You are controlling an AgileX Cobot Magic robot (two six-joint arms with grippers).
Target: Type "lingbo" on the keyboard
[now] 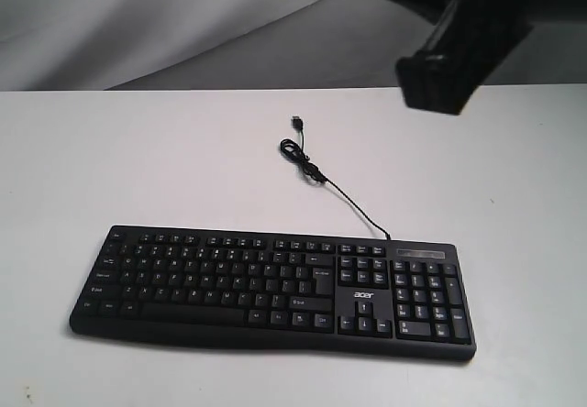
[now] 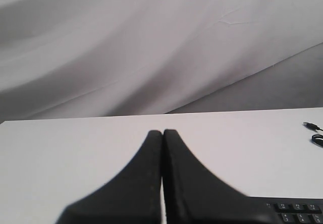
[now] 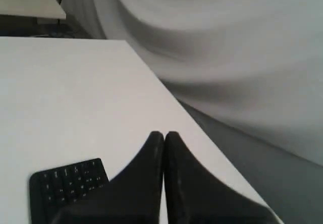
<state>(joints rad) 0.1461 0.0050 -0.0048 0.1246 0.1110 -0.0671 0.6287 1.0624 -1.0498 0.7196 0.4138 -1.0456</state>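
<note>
The keyboard looks like matt black plastic with white printed legends; its cable is thin, smooth and black; the table is white, smooth and matt; the backdrop is pale grey cloth in soft folds; the left gripper and right gripper look dull black and plastic-like.

left gripper: matte black fingers, wide bases tapering to narrow rounded tips
right gripper: same black tapered fingers
right arm: black blocky housing, blurred
</note>
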